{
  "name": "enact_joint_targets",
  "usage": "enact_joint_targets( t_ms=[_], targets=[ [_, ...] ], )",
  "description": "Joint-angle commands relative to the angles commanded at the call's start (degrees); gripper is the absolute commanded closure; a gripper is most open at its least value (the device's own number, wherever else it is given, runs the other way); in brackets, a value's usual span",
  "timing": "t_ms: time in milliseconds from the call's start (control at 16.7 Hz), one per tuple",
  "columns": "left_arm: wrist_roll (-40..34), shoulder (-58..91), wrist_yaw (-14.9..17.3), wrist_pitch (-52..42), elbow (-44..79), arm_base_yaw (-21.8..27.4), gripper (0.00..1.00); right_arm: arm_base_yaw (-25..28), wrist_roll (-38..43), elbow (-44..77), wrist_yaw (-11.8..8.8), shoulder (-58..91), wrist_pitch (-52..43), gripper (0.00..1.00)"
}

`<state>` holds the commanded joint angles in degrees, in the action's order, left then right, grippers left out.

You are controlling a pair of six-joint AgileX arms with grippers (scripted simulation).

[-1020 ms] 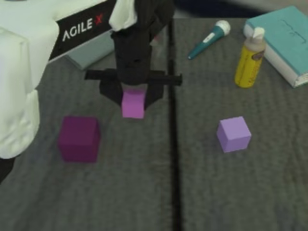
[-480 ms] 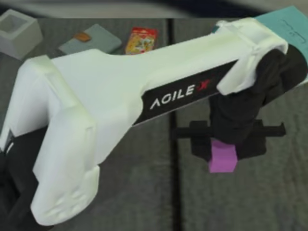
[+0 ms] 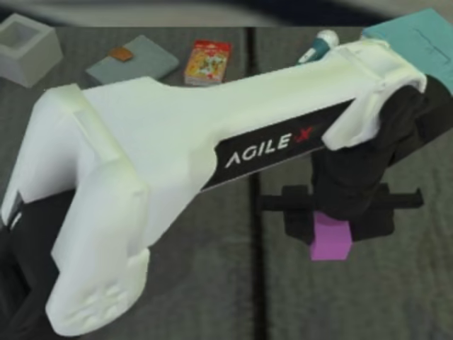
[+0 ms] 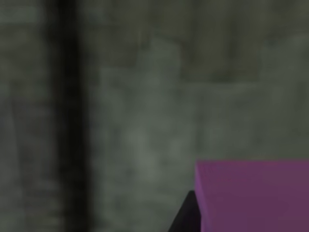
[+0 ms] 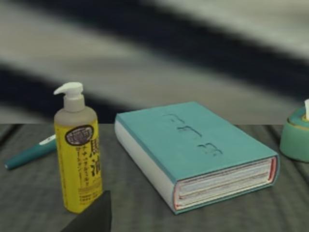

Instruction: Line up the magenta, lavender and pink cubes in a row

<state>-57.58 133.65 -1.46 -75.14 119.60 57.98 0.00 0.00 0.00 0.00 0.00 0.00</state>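
surface: dark grey mat table (image 3: 198,297), black seam running down the middle

top view, change: a second ago the left gripper (image 3: 330,237) held the pink cube (image 3: 330,239) left of the seam, near the big magenta one; now it has crossed to the right side, only a small shift in the last half second. Likely slowing to place near where the lavender cube sat

top view, task things: magenta and lavender cubes both hidden under the arm now, can't place them

top view, arm pose: left arm (image 3: 177,163) stretched diagonally across the table, wrist pointing down, jaws clamped on the pink cube's sides

top view, clutter: white box (image 3: 27,48), grey card (image 3: 133,62), red packet (image 3: 207,61), microphone (image 3: 316,46), teal book (image 3: 417,32) along the far edge

left wrist view: pink cube (image 4: 253,195) filling one corner, mat and seam beneath; looks not yet set down

right wrist view: yellow pump bottle (image 5: 78,152), teal book (image 5: 195,152), microphone (image 5: 30,153); right arm parked, fingers cannot tell
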Motion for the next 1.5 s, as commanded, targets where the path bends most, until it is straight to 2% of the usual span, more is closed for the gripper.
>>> enact_joint_targets(
  t_ms=[360, 660, 1440, 1500],
  targets=[
    [0.06, 1.35, 0.04, 11.59, -10.03, 0.09, 1.00, 0.00, 0.00, 0.00, 0.00, 0.00, 0.00, 0.00],
    [0.07, 1.47, 0.00, 12.29, -10.72, 0.14, 1.00, 0.00, 0.00, 0.00, 0.00, 0.00, 0.00, 0.00],
    [0.07, 1.47, 0.00, 12.29, -10.72, 0.14, 0.02, 0.00, 0.00, 0.00, 0.00, 0.00, 0.00, 0.00],
    [0.07, 1.47, 0.00, 12.29, -10.72, 0.14, 0.00, 0.00, 0.00, 0.00, 0.00, 0.00, 0.00, 0.00]
  ],
)
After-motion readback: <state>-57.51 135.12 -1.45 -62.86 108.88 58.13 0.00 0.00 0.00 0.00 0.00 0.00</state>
